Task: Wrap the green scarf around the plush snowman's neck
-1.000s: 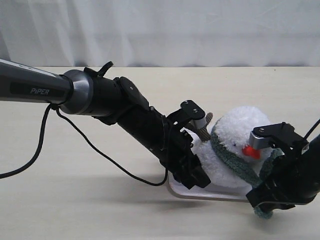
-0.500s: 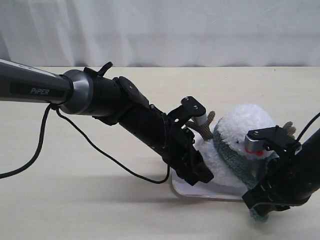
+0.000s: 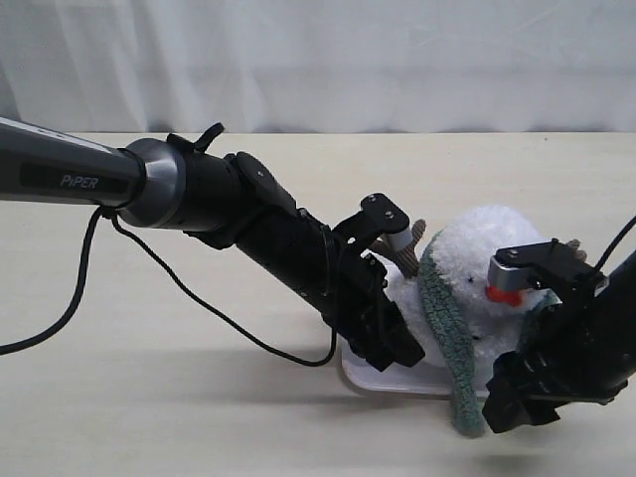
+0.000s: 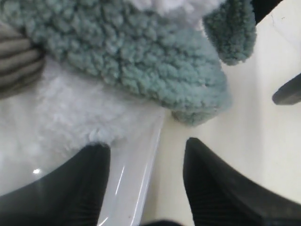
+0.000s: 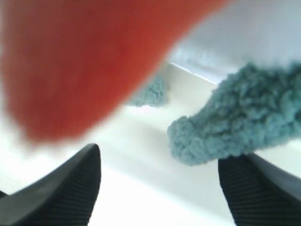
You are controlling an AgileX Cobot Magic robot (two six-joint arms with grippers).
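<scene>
The plush snowman (image 3: 482,258) lies on a white tray (image 3: 383,382), its orange nose (image 3: 502,294) toward my right arm. The green scarf (image 3: 442,318) runs round its neck, and one end hangs down over the tray's front edge. My left gripper (image 3: 396,350) is open low beside the body; in the left wrist view its gripper (image 4: 146,157) straddles the tray rim (image 4: 141,160) under the scarf (image 4: 141,61). My right gripper (image 3: 505,402) is open below the nose. A scarf end (image 5: 230,125) lies loose against one finger (image 5: 256,186).
A brown twig arm (image 3: 409,248) sticks up behind the left gripper. The left arm's cable (image 3: 199,298) trails across the beige table (image 3: 149,397). A white curtain (image 3: 318,60) closes off the back.
My right gripper has opened and let go of the scarf end, which now hangs further left over the tray's front edge. The snowman settled slightly. The left gripper stays open.
</scene>
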